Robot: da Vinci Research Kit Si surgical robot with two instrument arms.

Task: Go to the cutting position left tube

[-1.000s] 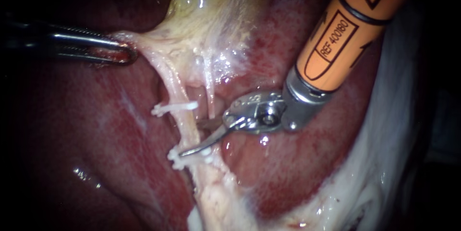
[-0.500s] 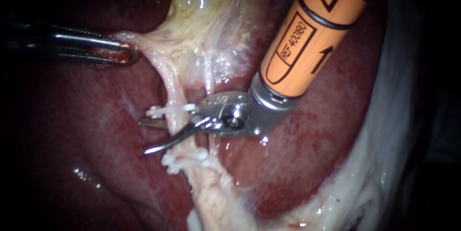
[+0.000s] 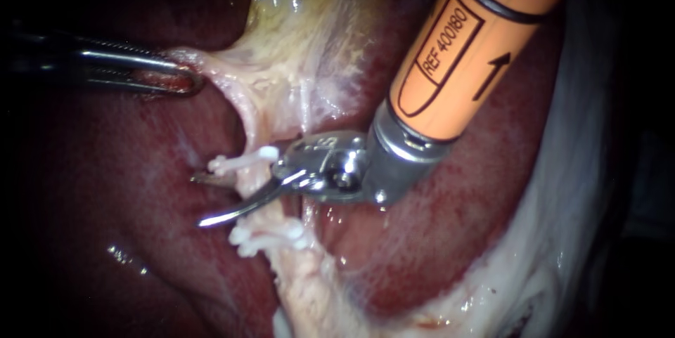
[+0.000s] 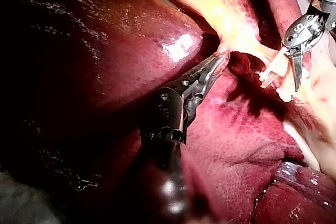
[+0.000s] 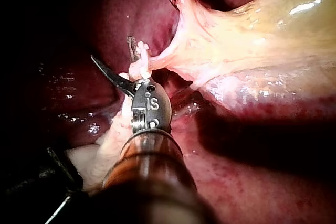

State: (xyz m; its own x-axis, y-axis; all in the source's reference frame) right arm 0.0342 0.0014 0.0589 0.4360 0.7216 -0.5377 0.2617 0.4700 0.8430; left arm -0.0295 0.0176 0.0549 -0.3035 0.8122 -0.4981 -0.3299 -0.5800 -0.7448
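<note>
The right instrument [image 3: 197,200], an orange-sleeved shaft with a silver wrist and two curved steel blades, entered the endoscope view from 1 o'clock, nearest the camera. Its blades stood apart and gripped nothing, one in front of the left tube [image 3: 247,182] and one behind it. That pale pink strand lay at 9 o'clock of the wrist. The blades crossed it between the upper white plastic clip [image 3: 239,162] and the lower white plastic clips [image 3: 271,238].

Good positioning probably called for blades square to the tube, clear of every clip, with both tips showing beyond it.

Farther off, at 10 o'clock, the left instrument [image 3: 186,79], with slim steel jaws, was clamped on a pale tissue fold [image 3: 211,64] below the yellowish gallbladder [image 3: 302,22]. It appeared to tension the tube over the dark red liver [image 3: 450,225].
</note>
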